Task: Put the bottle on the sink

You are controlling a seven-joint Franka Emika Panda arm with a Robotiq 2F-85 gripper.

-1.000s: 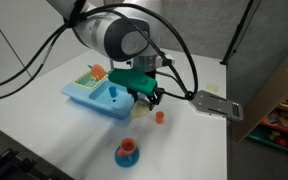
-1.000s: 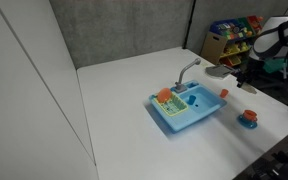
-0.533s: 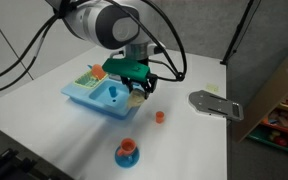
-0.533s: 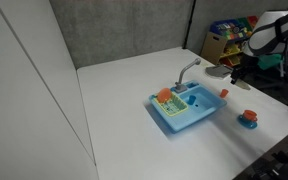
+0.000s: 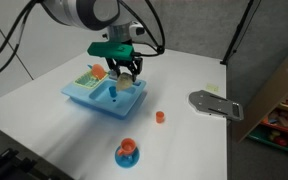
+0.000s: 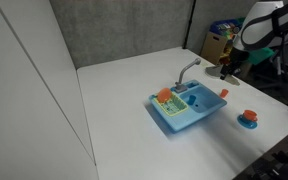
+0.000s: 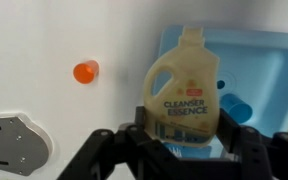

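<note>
My gripper (image 7: 184,142) is shut on the bottle (image 7: 187,85), a pale cream toy jug labelled "Cleanser Essence", held by its lower body. In an exterior view the gripper (image 5: 125,66) holds the bottle (image 5: 126,74) in the air over the right end of the light blue sink (image 5: 92,97). In the wrist view the sink's basin (image 7: 269,70) lies right behind the bottle. In an exterior view the sink (image 6: 191,115) with its grey faucet (image 6: 187,70) sits mid-table, and the gripper (image 6: 228,68) hangs at its far right; the bottle is too small to make out there.
A tiny orange cup (image 5: 159,117) (image 7: 85,72) stands on the table beside the sink. An orange piece on a round blue plate (image 5: 127,152) (image 6: 248,118) sits nearer the table's front. A grey metal plate (image 5: 213,103) (image 7: 14,140) lies beyond. A blue piece (image 7: 236,108) lies in the basin.
My gripper has carried the bottle away from the orange cup, up and across to above the sink's end. The cup and the other pieces have stayed put.
</note>
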